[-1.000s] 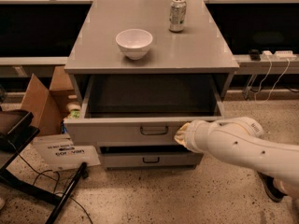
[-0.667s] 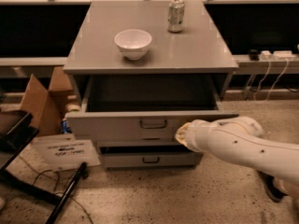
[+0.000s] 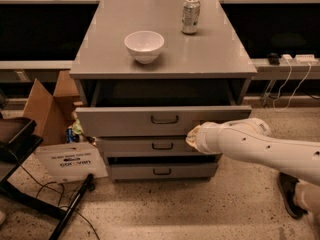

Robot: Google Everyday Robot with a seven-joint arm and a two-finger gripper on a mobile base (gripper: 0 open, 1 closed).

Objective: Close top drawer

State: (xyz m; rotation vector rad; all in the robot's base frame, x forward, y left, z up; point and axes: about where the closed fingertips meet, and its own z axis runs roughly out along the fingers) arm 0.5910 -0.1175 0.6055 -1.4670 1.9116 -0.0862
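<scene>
The top drawer (image 3: 125, 121) is the tallest grey front of the cabinet, with a small dark wire handle (image 3: 164, 119) at its centre. It stands out a short way from the cabinet, with a dark gap above its front. My white arm reaches in from the right. My gripper (image 3: 193, 136) is at the arm's tip, against the lower right part of the drawer front, just right of the handle.
A white bowl (image 3: 144, 45) and a drink can (image 3: 190, 15) stand on the cabinet top. Two shallower drawers (image 3: 125, 146) lie below. A cardboard box (image 3: 45, 109), a white sign (image 3: 70, 161) and a black stand (image 3: 20, 184) are on the floor at left. Cables (image 3: 287, 84) hang at right.
The top drawer has slid inward toward the cabinet, showing less of its inside. My arm has followed the drawer front forward.
</scene>
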